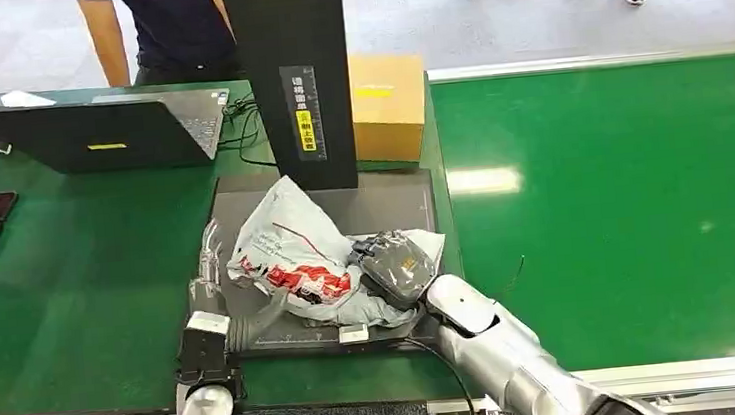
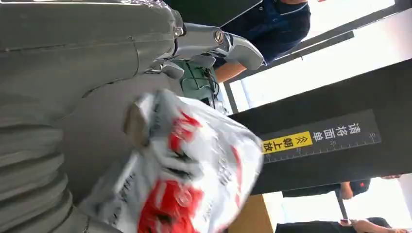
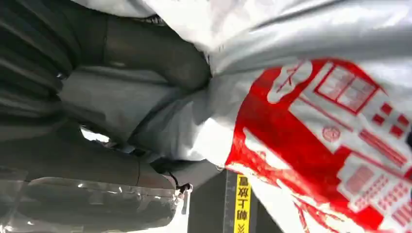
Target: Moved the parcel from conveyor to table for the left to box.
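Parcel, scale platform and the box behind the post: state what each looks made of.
Parcel: thin plastic mailer film, grey-white with red print, slightly glossy; it creases and crumples where the right hand grips it.
Platform: dark grey, matte, flat and rigid; metal or hard plastic, cannot tell which.
Box: plain brown cardboard, dull, with a strip of yellow tape on top.

The parcel (image 1: 292, 254) lies on the platform (image 1: 393, 200), the cardboard box (image 1: 390, 105) behind it.
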